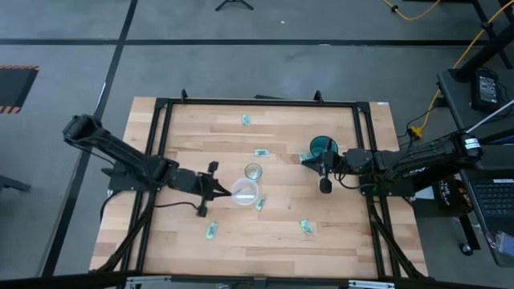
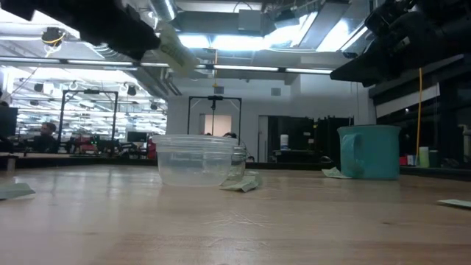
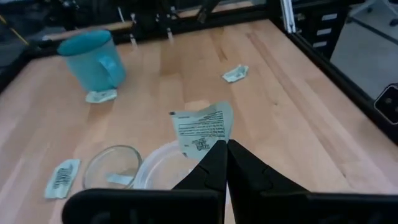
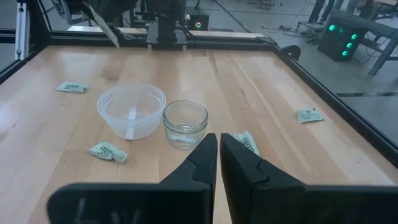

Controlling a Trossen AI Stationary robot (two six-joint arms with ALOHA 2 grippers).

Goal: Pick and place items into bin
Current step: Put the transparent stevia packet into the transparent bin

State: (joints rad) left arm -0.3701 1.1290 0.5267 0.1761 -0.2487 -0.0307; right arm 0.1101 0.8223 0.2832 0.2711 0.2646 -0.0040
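Left wrist view, left gripper (image 3: 225,144) jaws clamped on printed packet (image 3: 202,128), text unreadable, right gripper (image 4: 219,138) jaws together.

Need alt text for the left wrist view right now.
The left claw, shut on a packet, holds it above a clear bowl. A glass jar sits beside the bowl, a teal mug farther off, loose packets around.

The mug (image 4: 186,18) is in plain sight in the left wrist view.

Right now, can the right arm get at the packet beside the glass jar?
Probably yes. The right gripper is shut and empty, the packet lies flat just ahead, and the glass jar stands clear to one side.
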